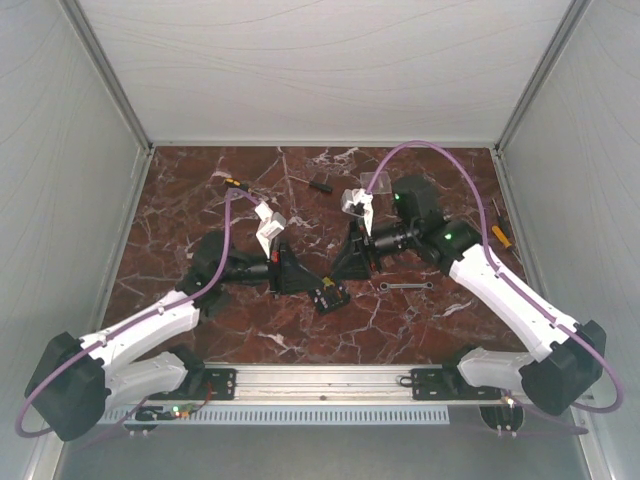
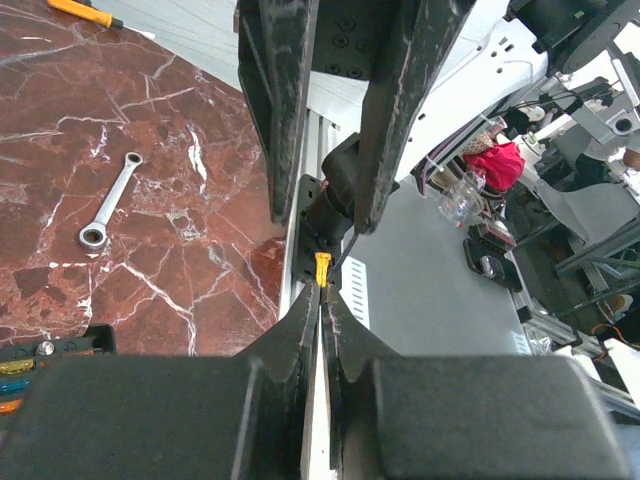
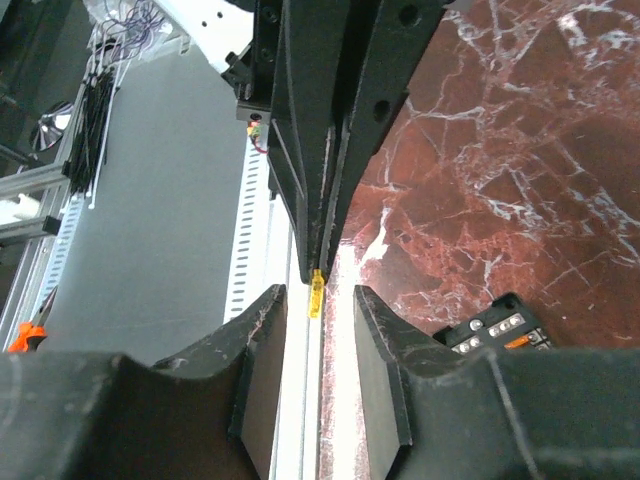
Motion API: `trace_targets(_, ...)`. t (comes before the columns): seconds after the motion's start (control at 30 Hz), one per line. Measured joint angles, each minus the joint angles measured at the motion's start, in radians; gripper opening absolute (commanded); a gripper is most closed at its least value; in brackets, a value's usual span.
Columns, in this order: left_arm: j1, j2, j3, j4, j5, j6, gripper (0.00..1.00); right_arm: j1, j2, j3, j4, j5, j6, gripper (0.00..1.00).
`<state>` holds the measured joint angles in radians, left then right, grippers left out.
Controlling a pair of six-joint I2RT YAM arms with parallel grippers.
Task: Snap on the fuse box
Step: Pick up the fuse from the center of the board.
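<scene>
The fuse box (image 1: 330,298) is a small black box with coloured fuses, lying on the marble between the two arms. It shows at the lower left of the left wrist view (image 2: 28,368) and the lower right of the right wrist view (image 3: 497,329). My left gripper (image 1: 312,281) (image 2: 322,292) is shut, pinching a tiny yellow fuse (image 2: 322,270) at its tips. My right gripper (image 1: 340,273) (image 3: 318,302) faces it tip to tip, open and empty. The yellow fuse (image 3: 316,293) sits just at its fingertips, between them and untouched.
A small wrench (image 1: 403,286) (image 2: 110,200) lies right of the fuse box. A flat clear plate (image 1: 375,182) and a small black part (image 1: 320,184) lie at the back. An orange-handled tool (image 1: 500,235) lies at the right wall. The metal rail (image 1: 320,382) runs along the near edge.
</scene>
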<state>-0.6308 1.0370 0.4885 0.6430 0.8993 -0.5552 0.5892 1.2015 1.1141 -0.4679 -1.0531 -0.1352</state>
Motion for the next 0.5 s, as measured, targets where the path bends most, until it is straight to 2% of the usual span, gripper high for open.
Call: trace_targets(0.5,0.0,0.004,0.0,0.014,0.002,-0.02,0.0,0.04,0.031,0.013,-0.036,0.003,-0.027,0.09)
